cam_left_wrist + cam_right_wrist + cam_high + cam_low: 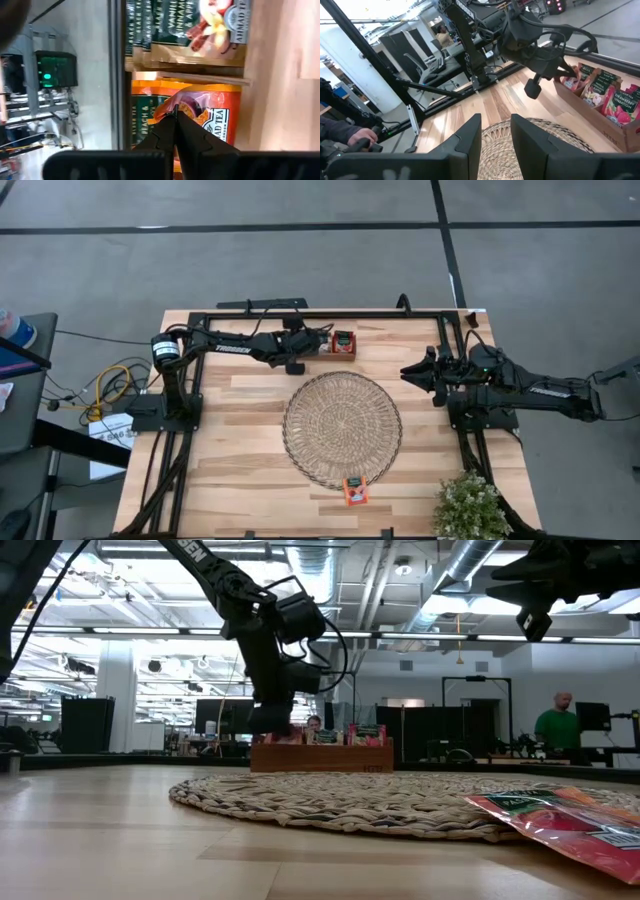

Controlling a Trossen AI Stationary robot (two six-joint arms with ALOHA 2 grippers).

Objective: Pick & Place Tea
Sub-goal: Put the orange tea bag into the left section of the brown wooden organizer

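Most tea packets (200, 107) stand filed in the wooden tray (343, 343) at the table's far edge; one lies by the woven mat (342, 428). Your left gripper (175, 117) is pinched closed over the tray, seemingly on an orange packet. Release next. The right gripper (495, 137) hovers, parted.

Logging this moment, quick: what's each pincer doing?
Left pincer: closed on an orange tea packet in the wooden tray.
Right pincer: open, empty, above the table.
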